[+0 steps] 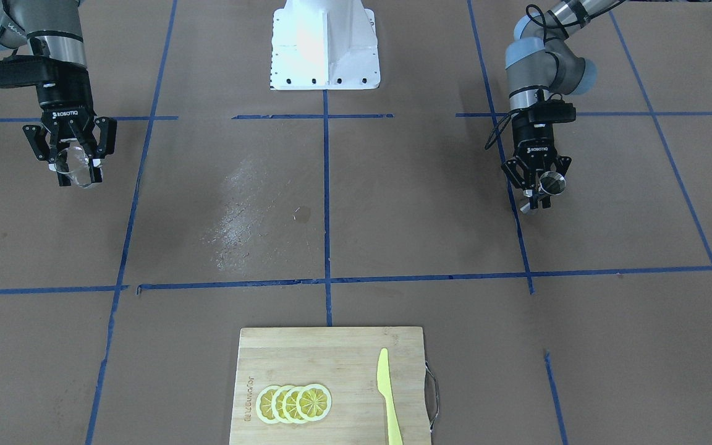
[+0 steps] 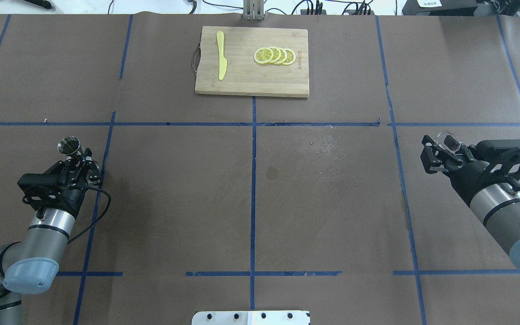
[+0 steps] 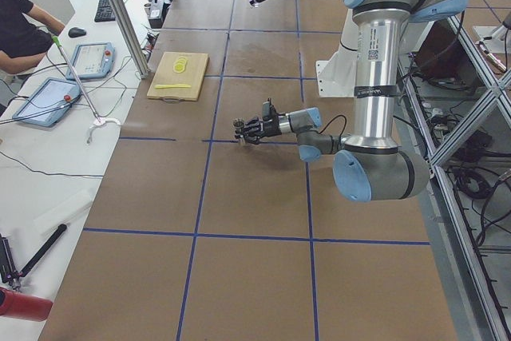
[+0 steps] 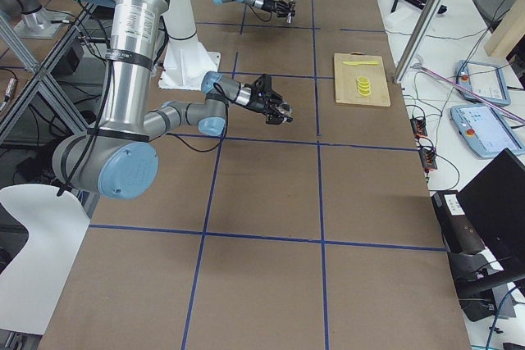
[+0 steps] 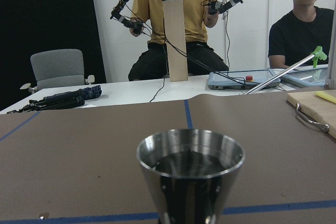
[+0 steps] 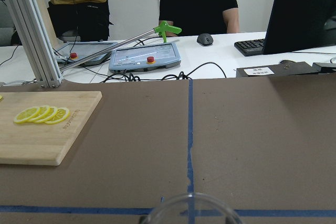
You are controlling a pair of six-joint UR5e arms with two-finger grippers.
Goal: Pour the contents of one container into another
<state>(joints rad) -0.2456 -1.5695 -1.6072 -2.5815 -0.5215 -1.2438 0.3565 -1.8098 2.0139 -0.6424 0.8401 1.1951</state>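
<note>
While each arm is kept to its own side of the desk (image 2: 332, 225), two containers are held over it, one per pincer. One steel cup (image 2: 69, 145), mouth up, is clamped by the left pincer (image 2: 79, 159), whose fingers are drawn in tight on it, at the left. One clear glass (image 2: 448, 141) is gripped between the partly closed fingers of the right pincer (image 2: 445, 148), well apart at the right. At the far edge one cutting board (image 2: 251, 83) is seen, on which four overlapped lemon slices (image 2: 274, 55) and one yellow knife (image 2: 220, 61) are laid.
</note>
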